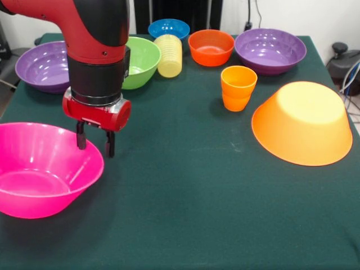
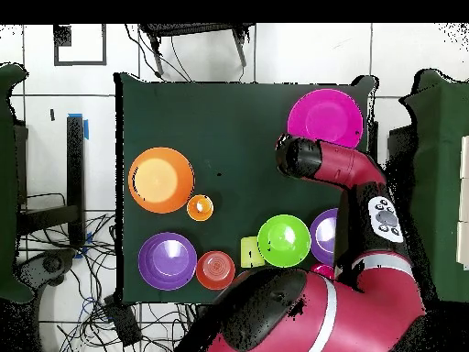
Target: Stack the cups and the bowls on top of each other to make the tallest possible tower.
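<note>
My gripper point(image 1: 95, 145) is open and empty, its fingers on either side of the right rim of the large pink bowl point(image 1: 39, 169), which stands upright at the near left. The large orange bowl point(image 1: 304, 124) lies upside down at the right. The orange cup point(image 1: 238, 87) stands upright beside it. Along the far side are a purple bowl point(image 1: 42, 66), the green bowl point(image 1: 140, 59), the pale yellow cup point(image 1: 169, 55) on its side, the blue bowl point(image 1: 169, 28), the orange-red bowl point(image 1: 211, 46) and a second purple bowl point(image 1: 270, 50). The red cup does not show.
In the overhead view the arm's wrist point(image 2: 298, 156) sits at the pink bowl's point(image 2: 322, 115) edge, and the arm covers the blue bowl. The orange bowl point(image 2: 161, 180) and orange cup point(image 2: 200, 207) lie to the left. Cables lie on the floor beyond the table edge point(image 2: 119, 183).
</note>
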`<state>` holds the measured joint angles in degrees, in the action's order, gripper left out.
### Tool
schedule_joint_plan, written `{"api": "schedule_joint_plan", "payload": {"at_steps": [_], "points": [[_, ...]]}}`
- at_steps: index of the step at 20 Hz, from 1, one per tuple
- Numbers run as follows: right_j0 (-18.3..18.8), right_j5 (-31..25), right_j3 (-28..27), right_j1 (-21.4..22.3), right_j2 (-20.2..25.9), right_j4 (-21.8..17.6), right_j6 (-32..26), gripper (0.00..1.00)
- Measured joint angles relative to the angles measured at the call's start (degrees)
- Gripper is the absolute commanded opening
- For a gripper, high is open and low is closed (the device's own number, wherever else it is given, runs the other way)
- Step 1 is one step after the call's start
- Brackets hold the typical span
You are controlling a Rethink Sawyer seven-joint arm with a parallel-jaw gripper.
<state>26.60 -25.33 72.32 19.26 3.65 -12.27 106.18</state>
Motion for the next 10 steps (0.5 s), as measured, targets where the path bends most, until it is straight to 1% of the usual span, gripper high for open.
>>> {"api": "schedule_joint_plan", "payload": {"at_steps": [3,4,10], "points": [[0.17,0.0,-0.68,-0.06,0.46,-1.52,0.0,1.0],[0.41,0.0,-1.47,-0.11,1.14,-3.06,-0.01,1.0],[1.77,-0.01,-2.72,-0.11,3.53,-5.64,-0.01,1.0]]}}
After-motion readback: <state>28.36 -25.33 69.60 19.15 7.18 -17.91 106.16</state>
